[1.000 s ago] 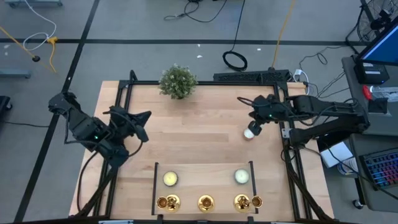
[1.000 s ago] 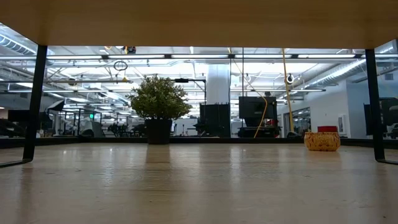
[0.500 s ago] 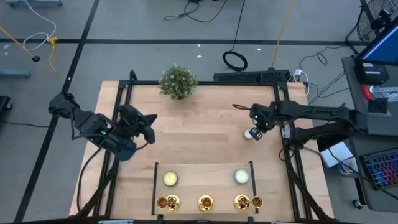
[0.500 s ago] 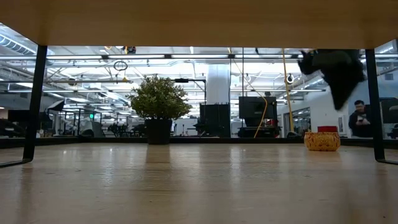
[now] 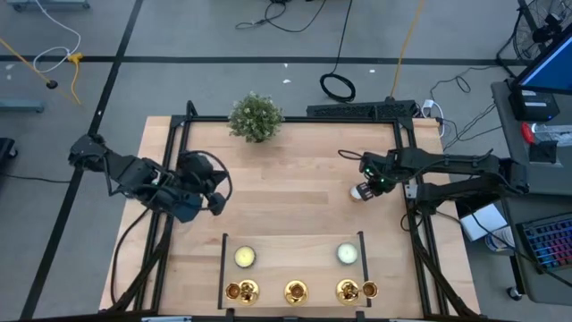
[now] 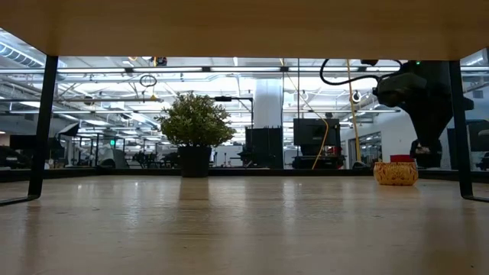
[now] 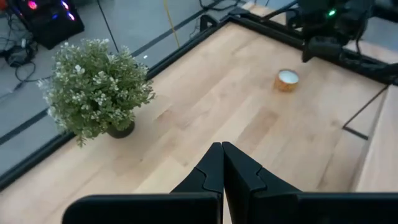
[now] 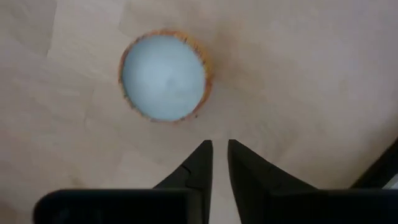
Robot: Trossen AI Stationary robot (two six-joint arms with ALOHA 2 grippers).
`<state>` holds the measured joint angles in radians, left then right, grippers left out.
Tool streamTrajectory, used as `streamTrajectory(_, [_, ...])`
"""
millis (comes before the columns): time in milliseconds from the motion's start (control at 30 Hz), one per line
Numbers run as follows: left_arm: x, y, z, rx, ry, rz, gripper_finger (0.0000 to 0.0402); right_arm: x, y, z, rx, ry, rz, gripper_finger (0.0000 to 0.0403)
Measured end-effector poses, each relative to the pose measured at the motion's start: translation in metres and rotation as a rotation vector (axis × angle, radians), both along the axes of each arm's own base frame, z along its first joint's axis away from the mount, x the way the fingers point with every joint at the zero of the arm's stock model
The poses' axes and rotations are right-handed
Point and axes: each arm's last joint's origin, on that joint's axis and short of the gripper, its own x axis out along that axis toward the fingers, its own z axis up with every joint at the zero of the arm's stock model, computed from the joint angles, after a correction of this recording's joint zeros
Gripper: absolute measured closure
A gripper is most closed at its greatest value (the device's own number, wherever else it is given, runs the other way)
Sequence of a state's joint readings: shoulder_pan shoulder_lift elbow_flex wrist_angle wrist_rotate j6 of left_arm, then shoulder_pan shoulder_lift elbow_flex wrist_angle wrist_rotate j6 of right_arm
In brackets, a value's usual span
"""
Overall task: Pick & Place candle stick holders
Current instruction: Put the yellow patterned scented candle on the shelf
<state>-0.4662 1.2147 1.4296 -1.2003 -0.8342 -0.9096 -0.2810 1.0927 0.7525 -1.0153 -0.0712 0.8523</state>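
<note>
The right gripper (image 5: 364, 185) hovers near the worktop's right edge, just beside a small candle (image 8: 165, 77), fingers nearly closed and empty. The left gripper (image 7: 222, 163) hangs near the left edge, fingers together, holding nothing. Three candle stick holders (image 5: 296, 291) line the near edge.

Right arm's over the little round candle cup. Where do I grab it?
Across its round side wall, coming straight down: the candle cup sits upright and squat with bare table around it. The right gripper hangs just beside it, nearly shut, so it likely needs opening wider first.
</note>
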Motion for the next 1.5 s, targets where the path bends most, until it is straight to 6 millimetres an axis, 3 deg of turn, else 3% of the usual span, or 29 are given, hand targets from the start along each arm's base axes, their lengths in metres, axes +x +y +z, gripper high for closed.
streamTrajectory(200, [0.004,0.013,0.001,0.006,0.036,0.01,0.0401,0.001,0.002,0.001,0.07,-0.027,-0.059,0.029])
streamTrajectory(367, [0.014,0.023,0.006,-0.023,-0.042,0.057,0.0401,0.007,0.0,0.002,0.087,-0.088,-0.124,0.0216])
streamTrajectory(633, [0.026,0.031,0.013,0.006,-0.101,0.024,0.0401,0.01,-0.004,0.003,0.059,-0.125,-0.162,0.0107])
streamTrajectory(833, [0.029,0.036,0.014,0.015,-0.078,-0.027,0.0401,0.01,-0.011,0.001,0.071,-0.118,-0.229,0.0048])
streamTrajectory(1067, [0.03,0.037,0.014,0.016,-0.061,-0.061,0.0401,0.022,-0.015,-0.015,0.155,-0.069,-0.223,0.0019])
streamTrajectory(1333, [0.03,0.035,0.013,0.019,-0.02,-0.155,0.0401,0.038,-0.02,-0.027,0.149,-0.094,-0.235,0.0018])
streamTrajectory(1500, [0.031,0.035,0.013,0.013,-0.01,-0.182,0.0401,0.042,-0.022,-0.04,0.164,-0.023,-0.217,0.0018])
